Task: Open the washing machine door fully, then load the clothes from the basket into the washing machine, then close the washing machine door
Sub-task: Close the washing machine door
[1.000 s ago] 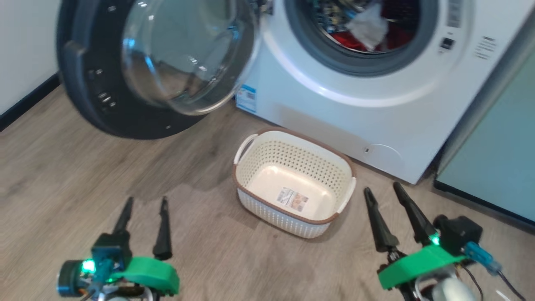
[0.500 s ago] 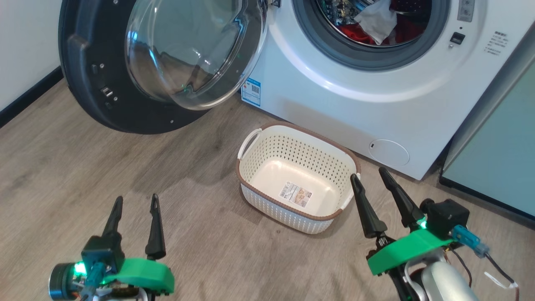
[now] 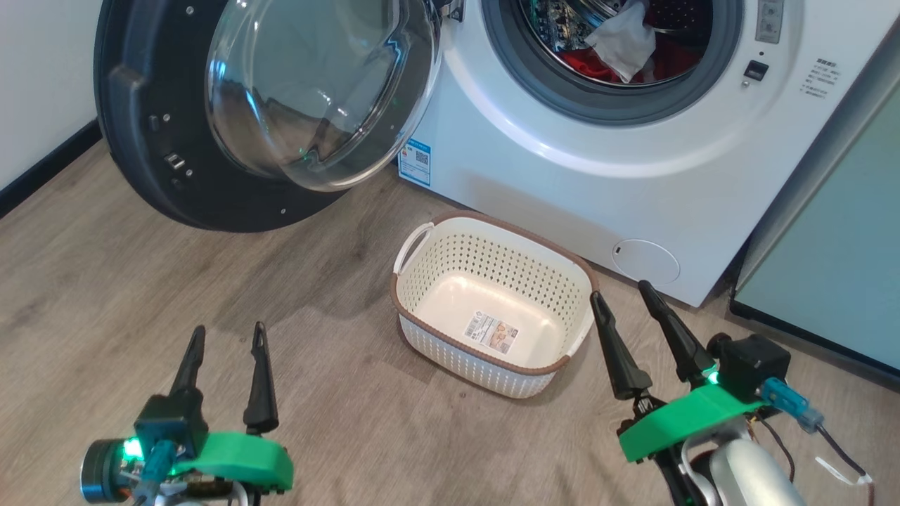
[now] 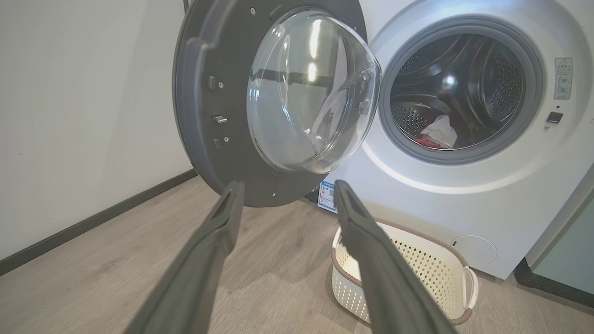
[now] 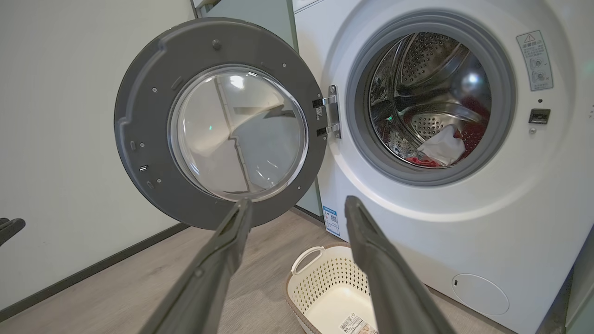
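With the basket (image 3: 450, 351) empty and the clothes (image 3: 587, 67) apparently in the washing machine (image 3: 562, 176) at 1 o'clock, you next push the 10 o'clock washing machine door (image 3: 176, 193) shut, left gripper (image 3: 228, 327) and right gripper (image 3: 620, 290) fingers wide, holding nothing.

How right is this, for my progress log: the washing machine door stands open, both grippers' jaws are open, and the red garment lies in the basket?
One slip: the red garment lies in the washing machine, not the basket, which is empty; the head view shows it. The door stands open; the left gripper and right gripper have open jaws.
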